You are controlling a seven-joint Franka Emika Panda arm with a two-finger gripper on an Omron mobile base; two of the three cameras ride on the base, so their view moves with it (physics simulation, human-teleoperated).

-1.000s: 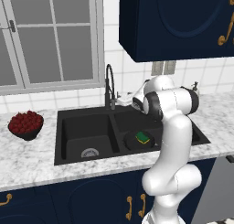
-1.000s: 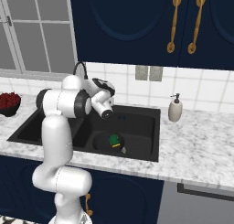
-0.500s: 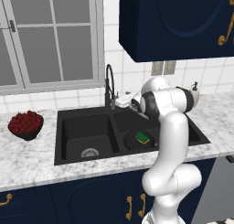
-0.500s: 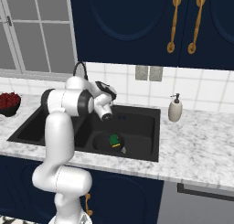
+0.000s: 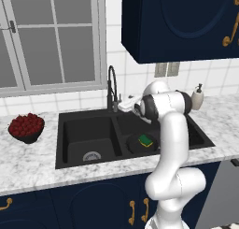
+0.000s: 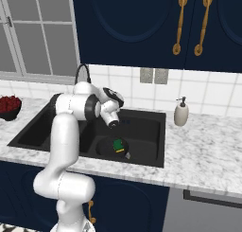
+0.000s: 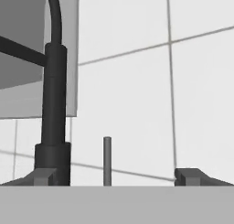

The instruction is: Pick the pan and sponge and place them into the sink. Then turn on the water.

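The black pan lies in the right basin of the black double sink, and the yellow-green sponge rests in it. The right base view shows the same pan and sponge in the sink. My gripper hangs open and holds nothing, just right of the base of the tall arched faucet and above the back of the sink. In the hand view the gripper frames a thin upright lever, with the faucet's column at the left finger. I see no water.
A dark bowl of red fruit stands on the marble counter left of the sink. A soap dispenser stands at the back right. Dark wall cabinets hang overhead, and a window is behind the faucet.
My hand has shifted slightly beside the faucet's base. The jaws stay open, and the pan and sponge have not moved.
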